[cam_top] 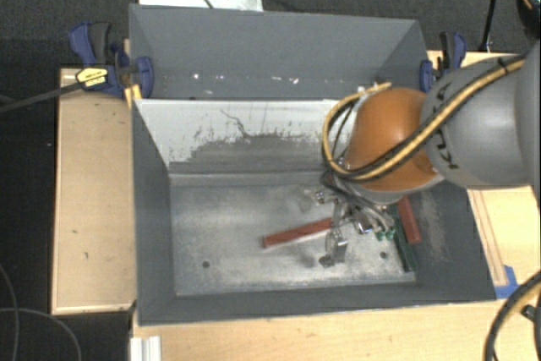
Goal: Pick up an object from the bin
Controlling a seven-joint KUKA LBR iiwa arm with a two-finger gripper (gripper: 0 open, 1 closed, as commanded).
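My gripper (336, 248) hangs low over the right half of the bin floor, just below the arm's wrist. A thin red-brown stick (294, 235) lies flat on the floor, running from the middle of the bin up to the right, and its right end reaches the gripper. Whether the gripper touches the stick cannot be made out. Right of the gripper, a long green strip (406, 252) lies along the bin's right wall, with a short red-brown bar (410, 221) next to it.
The arm comes in from the right and its orange cover hides the back right part of the bin floor. The sloped back wall rises behind the gripper. Bare floor lies to the left of the stick.
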